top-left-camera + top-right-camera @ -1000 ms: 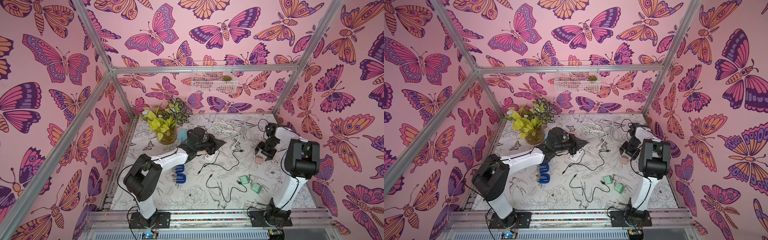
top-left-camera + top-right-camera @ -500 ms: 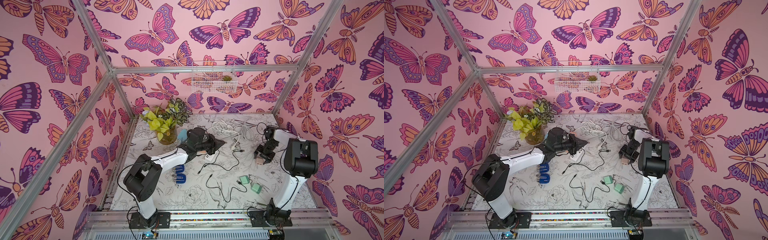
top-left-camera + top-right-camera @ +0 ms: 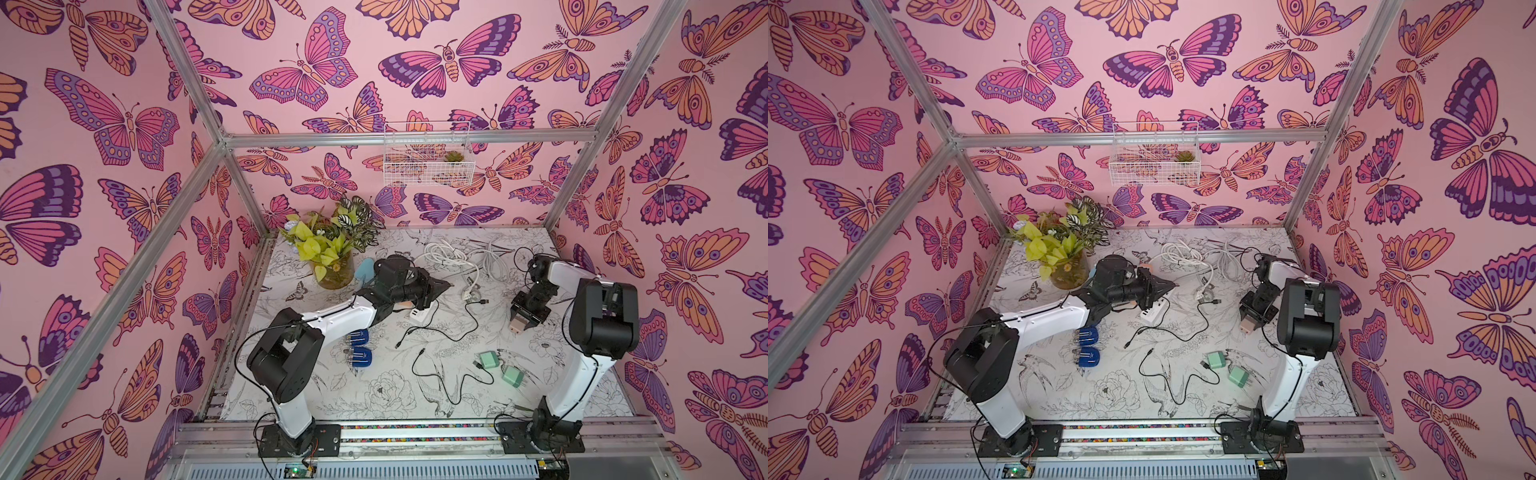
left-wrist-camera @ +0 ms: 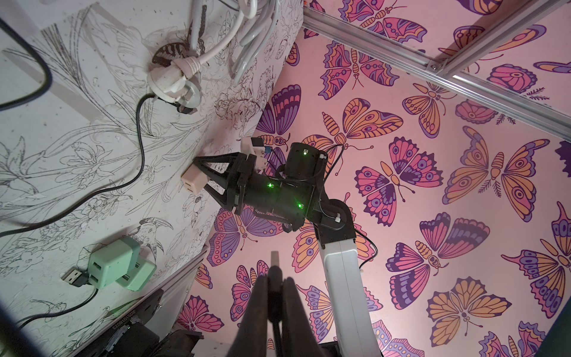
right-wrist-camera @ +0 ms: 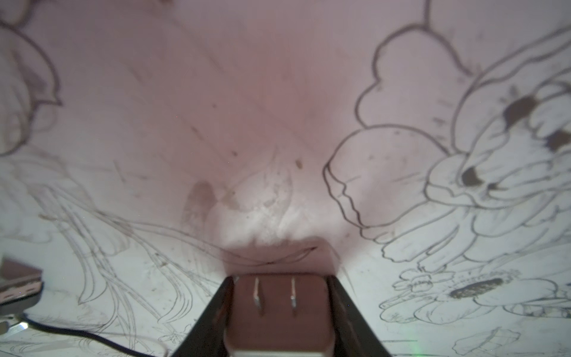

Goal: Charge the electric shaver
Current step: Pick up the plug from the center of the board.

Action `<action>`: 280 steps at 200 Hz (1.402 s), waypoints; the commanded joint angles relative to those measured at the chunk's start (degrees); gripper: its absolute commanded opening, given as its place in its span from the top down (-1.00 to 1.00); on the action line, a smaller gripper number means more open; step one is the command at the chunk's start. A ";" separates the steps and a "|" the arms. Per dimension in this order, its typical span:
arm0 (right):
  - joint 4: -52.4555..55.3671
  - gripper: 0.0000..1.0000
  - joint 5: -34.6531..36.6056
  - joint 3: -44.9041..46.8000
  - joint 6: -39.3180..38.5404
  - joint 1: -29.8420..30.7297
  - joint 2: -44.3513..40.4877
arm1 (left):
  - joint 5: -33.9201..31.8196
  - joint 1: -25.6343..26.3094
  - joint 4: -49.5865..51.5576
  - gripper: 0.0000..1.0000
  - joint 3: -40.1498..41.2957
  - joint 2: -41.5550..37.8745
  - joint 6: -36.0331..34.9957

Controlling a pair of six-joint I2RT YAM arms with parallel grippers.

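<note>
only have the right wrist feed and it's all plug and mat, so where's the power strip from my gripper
observer: The white power strip lies to the left of the right gripper, well apart from it and partly hidden under the left arm.
operator: is the left gripper free
observer: The left gripper is shut, close to the strip. I cannot tell whether it holds anything.
operator: anything between me and the front edge
observer: Two green chargers lie there, nearer the front than the pink charger between your jaws.
</note>
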State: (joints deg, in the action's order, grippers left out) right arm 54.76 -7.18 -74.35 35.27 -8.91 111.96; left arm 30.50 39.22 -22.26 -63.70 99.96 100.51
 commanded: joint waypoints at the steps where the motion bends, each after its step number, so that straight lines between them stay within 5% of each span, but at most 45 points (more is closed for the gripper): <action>1: -1.37 0.07 -2.19 2.09 2.99 0.13 -0.38 | 0.79 -0.40 -0.06 1.00 0.42 -0.90 -0.84; 39: -1.53 -0.15 -2.80 2.71 4.45 0.16 -0.57 | 0.68 -0.30 -0.06 1.00 0.59 -0.83 -0.75; 106: -0.27 -0.11 -1.35 3.77 5.08 0.10 -0.56 | 0.56 -0.35 -0.06 1.00 0.56 -0.59 -0.67; 178: -3.32 0.75 -7.66 6.56 9.60 0.05 -6.78 | 0.04 -0.29 -0.40 1.00 0.95 -0.42 -0.14; 219: -15.14 1.00 -21.31 12.47 23.74 0.59 -20.58 | -1.52 -0.42 -1.91 1.00 1.01 -0.46 0.19; 239: -32.49 1.00 -27.29 18.90 38.22 2.95 -28.80 | -2.99 -0.52 -3.92 1.00 1.30 -0.04 0.82; 280: -62.20 1.00 -25.60 26.71 60.17 12.98 -34.82 | -7.42 -0.46 -8.21 1.00 0.91 1.36 0.79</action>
State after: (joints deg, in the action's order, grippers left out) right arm 14.15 -31.11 -50.22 77.97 -0.95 78.17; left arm 26.89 39.22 -25.82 -63.40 99.98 101.43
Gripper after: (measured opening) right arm 0.456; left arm 0.100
